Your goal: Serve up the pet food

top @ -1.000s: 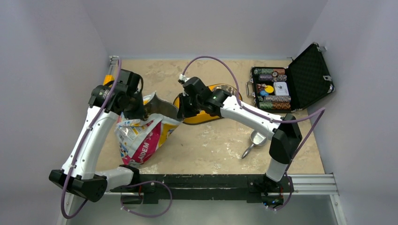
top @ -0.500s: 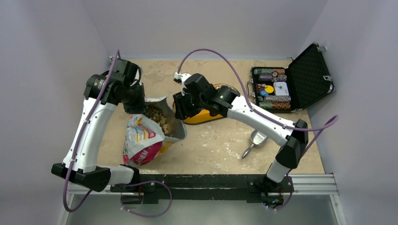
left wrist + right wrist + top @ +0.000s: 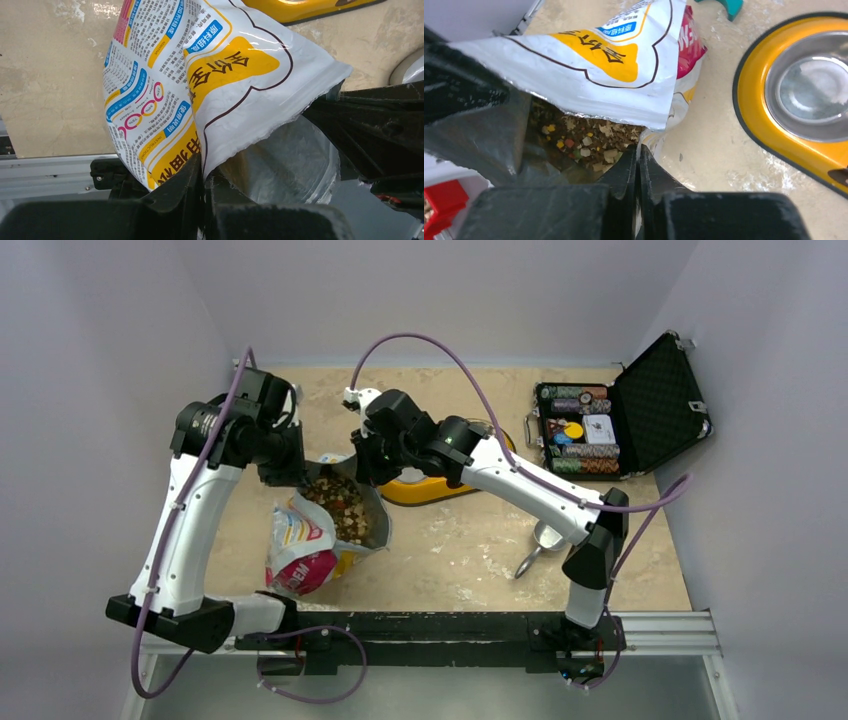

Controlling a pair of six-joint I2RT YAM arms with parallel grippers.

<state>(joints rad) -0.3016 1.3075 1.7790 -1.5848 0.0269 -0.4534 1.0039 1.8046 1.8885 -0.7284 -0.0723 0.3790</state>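
Note:
A white, yellow and pink pet food bag (image 3: 303, 545) stands left of centre, its mouth held wide open. Brown kibble (image 3: 338, 503) shows inside, also in the right wrist view (image 3: 589, 140). My left gripper (image 3: 285, 472) is shut on the bag's left rim (image 3: 235, 130). My right gripper (image 3: 368, 468) is shut on the bag's right rim (image 3: 649, 137). A yellow bowl holder with a steel bowl (image 3: 440, 485) lies just right of the bag, also in the right wrist view (image 3: 809, 95). A metal scoop (image 3: 540, 540) lies on the table to the right.
An open black case of poker chips (image 3: 600, 430) stands at the back right. A teal object (image 3: 729, 6) lies behind the bag. White walls close in the tan table (image 3: 450, 550) on three sides.
Both grippers have lifted the bag's rim and pulled it apart. The bag was already held up with its mouth open, and more of the kibble now shows.

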